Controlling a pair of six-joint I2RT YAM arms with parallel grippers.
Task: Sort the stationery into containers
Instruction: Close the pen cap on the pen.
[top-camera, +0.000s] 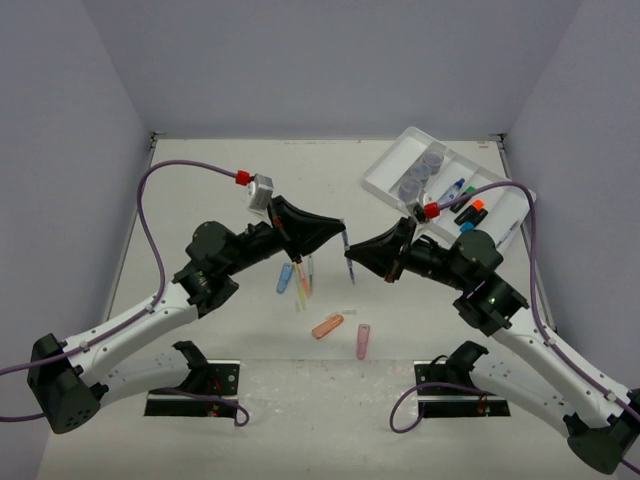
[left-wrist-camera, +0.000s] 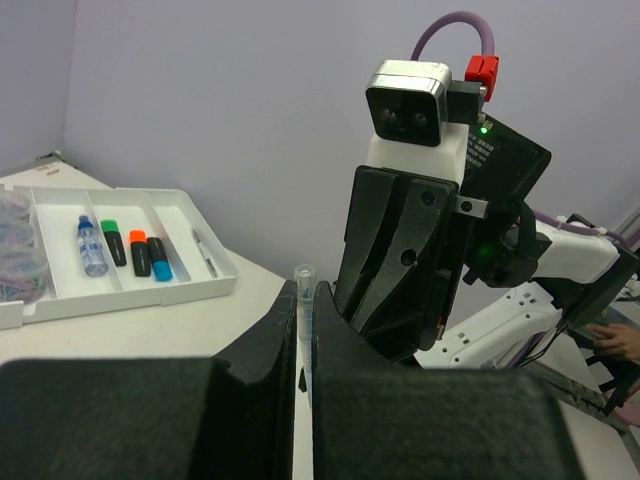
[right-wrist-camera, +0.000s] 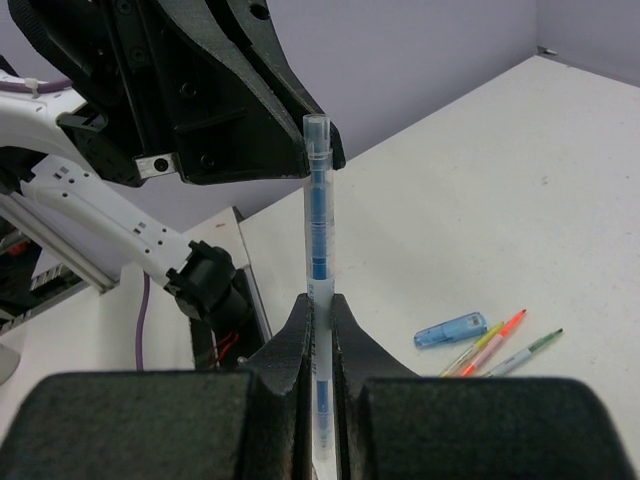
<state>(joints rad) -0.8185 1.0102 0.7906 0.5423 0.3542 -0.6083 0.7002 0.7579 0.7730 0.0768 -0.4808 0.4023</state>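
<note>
Both claws clamped one pen (right-wrist-camera: 318, 220), left gripper (left-wrist-camera: 304, 295) at its top, right gripper (right-wrist-camera: 320, 300) lower; judged left should release fully before right drew toward tray (top-camera: 386, 160) behind it.

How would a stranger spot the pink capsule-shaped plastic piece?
Start at the near edge of the white table. Two capsule-shaped pieces lie closest to it: the pink capsule-shaped piece is the right one, the orange piece its neighbour.

Top view looked steeply down from the near edge over the whole surface (top-camera: 200, 185). Wrist views, close in, faced each other, sharing one pen (right-wrist-camera: 318, 230).
</note>
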